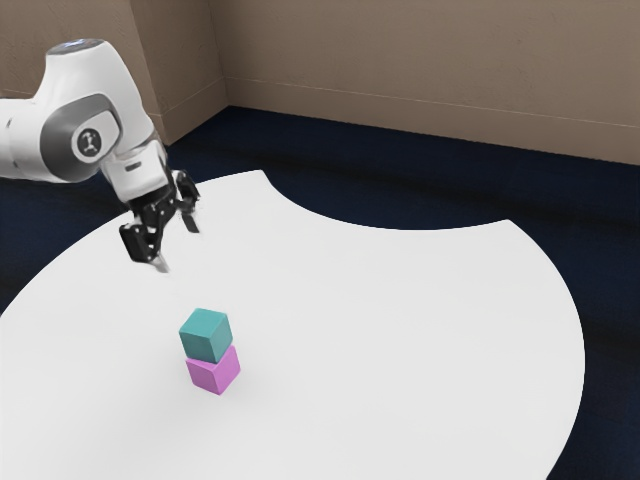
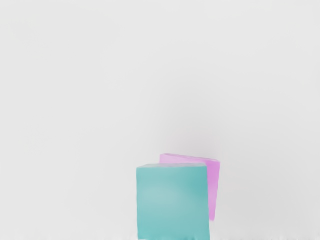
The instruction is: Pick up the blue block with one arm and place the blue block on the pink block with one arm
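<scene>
White tabletop (image 1: pixel 400 330) with scalloped edges, dark blue carpet (image 1: pixel 420 170), beige walls (image 1: pixel 420 60) — and the stack is up.

So the small teal-blue cube block (image 1: pixel 205 333) is sitting right on top of the pink cube block (image 1: pixel 213 371), touching it and turned a bit so the edges don't line up (the pink one pokes out below toward the exterior view's right). Both sit toward the near side of the table, a little to the exterior view's left of the middle. The black two-finger gripper (image 1: pixel 172 242) hangs off the white and grey arm (image 1: pixel 70 130) up and to the exterior view's left of the stack, well apart from it — fingers spread, nothing between them. From the wrist view the teal-blue cube block (image 2: pixel 172 202) shows square-on just under the hand, with a sliver of the pink cube block (image 2: pixel 214 187) peeking out along two sides.
</scene>
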`<state>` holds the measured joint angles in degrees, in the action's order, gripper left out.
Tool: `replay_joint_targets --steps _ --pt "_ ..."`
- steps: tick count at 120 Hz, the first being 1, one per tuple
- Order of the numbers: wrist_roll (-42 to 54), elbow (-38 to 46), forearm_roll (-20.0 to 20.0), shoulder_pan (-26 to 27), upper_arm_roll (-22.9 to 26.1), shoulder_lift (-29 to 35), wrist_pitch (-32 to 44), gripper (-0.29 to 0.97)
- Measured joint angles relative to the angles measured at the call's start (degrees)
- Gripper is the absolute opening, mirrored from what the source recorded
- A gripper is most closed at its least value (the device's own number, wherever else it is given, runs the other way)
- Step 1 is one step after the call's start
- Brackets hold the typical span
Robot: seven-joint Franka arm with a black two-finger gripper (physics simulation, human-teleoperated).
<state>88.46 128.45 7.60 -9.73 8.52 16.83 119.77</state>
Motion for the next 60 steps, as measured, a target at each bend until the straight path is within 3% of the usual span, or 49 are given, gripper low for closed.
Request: replay_joint_targets --steps 24,38,48,60 --pt "-2.4 -7.3 -0.1 0.0 -2.7 -1.2 -12.2 0.67" --pt "-11.3 -18.6 -4.9 0.7 -3.6 -4.8 -19.7 0.68" --pt "-19.0 -22.3 -7.5 8.4 -9.5 -6.4 -23.1 0.68" --pt "-26.8 -24.0 -9.0 10.7 -12.8 -6.8 -25.0 0.68"
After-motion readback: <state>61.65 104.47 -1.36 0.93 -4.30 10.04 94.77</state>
